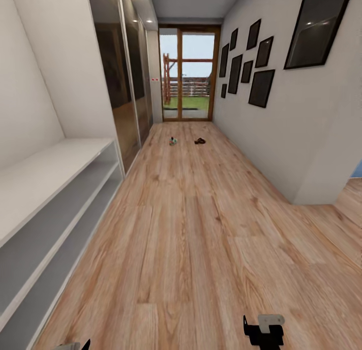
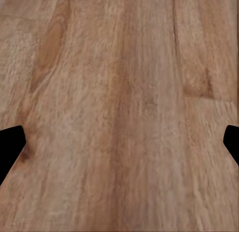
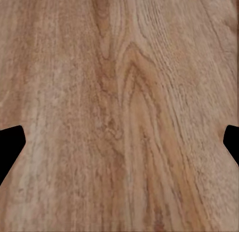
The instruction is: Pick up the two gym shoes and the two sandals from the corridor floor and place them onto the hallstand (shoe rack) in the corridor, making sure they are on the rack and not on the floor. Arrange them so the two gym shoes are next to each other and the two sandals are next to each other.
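1. Setting: a long corridor floor (image 1: pixel 201 229) of light wood-grain planks runs toward a glazed door (image 1: pixel 188 74) at the far end; dark framed pictures (image 1: pixel 251 64) hang on the wall at the robot's right, mirrored wardrobe doors (image 1: pixel 125 79) line its left.
2. Task items: far down the corridor, near the door, lie 2 small shapes, well apart from the robot. The left one, a gym shoe (image 1: pixel 173 140), shows white with teal; the right one, a sandal (image 1: pixel 199 141), is dark reddish-brown. Whether each shape is 1 item or a pair is too small to tell.
3. Rack: a pale shelved unit (image 1: pixel 55 189), with a flat top and 2 low shelves, stands against the left wall near the robot. Whether it is the hallstand meant cannot be confirmed here.
4. Tools: the left gripper (image 2: pixel 119 142) and right gripper (image 3: pixel 119 142) hang over bare planks, fingers spread wide, nothing between them. The head view shows the right gripper (image 1: pixel 263 331) low at the frame edge.
5. Risks: footwear is distant, so a long drive is needed; stopping short would force overreach, and approaching too fast could nudge shoes. Loading the wrong shelf unit would fail the task.
6. Writing: none legible.
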Robot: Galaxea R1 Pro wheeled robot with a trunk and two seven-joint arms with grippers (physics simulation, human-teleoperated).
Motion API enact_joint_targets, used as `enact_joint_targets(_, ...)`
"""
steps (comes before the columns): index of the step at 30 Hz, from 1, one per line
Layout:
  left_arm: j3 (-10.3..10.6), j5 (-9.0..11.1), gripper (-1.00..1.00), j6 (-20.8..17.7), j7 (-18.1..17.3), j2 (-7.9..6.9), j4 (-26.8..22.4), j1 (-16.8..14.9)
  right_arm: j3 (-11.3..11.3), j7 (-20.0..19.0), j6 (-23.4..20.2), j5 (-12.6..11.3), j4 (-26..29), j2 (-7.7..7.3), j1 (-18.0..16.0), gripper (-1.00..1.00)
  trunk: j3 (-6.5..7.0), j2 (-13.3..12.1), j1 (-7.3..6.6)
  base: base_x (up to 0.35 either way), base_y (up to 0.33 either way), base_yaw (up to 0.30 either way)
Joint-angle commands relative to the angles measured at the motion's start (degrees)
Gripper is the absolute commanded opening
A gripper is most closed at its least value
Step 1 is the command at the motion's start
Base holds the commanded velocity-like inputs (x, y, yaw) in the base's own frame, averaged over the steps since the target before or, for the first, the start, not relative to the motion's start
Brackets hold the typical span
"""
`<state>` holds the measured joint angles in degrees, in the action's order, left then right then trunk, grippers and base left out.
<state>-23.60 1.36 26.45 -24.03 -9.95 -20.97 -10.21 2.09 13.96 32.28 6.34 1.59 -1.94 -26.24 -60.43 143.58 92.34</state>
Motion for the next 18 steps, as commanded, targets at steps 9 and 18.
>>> enact_joint_targets(9,-0.4,0.1,1.0,0.0,-0.6,0.02,0.0,0.0,0.1,0.6,0.0,0.6,0.0,0.0,0.0,1.0,0.12,0.0,0.02,0.337,0.0,-0.07)
enact_joint_targets(18,-0.4,0.1,1.0,0.0,-0.6,0.02,0.0,0.0,0.2,0.6,0.0,0.6,0.0,0.0,0.0,1.0,0.13,0.0,0.02,0.337,0.0,-0.005)
